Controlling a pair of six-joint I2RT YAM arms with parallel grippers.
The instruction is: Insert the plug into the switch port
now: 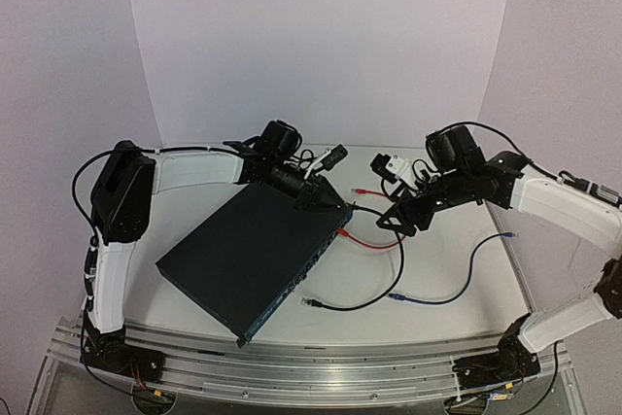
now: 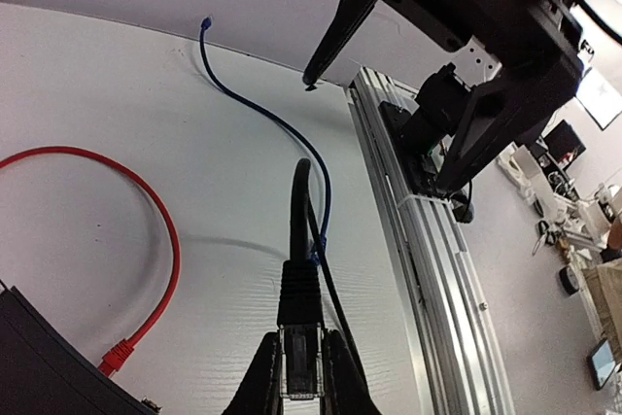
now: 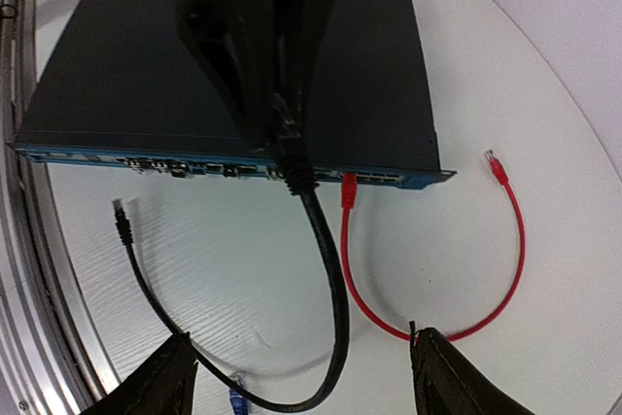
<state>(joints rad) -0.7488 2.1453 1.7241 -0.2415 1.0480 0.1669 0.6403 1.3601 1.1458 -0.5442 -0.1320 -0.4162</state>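
L tool [image 2: 301, 368] clamped on black plug [image 2: 300, 352], in the air, away from port face of switch [image 1: 248, 250], which lies flat on surface [image 1: 437, 230]. R tool [image 3: 299, 337] wide apart, empty. Risk: plug skewed in pinch, so it misses port or jams beside red cable [image 3: 348, 191].

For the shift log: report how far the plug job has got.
Done: red cable sits in the switch. In hand: left gripper shut on the black plug, up in the air, away from the port row, not visibly seated. Remaining: push it in; right gripper is open, empty.
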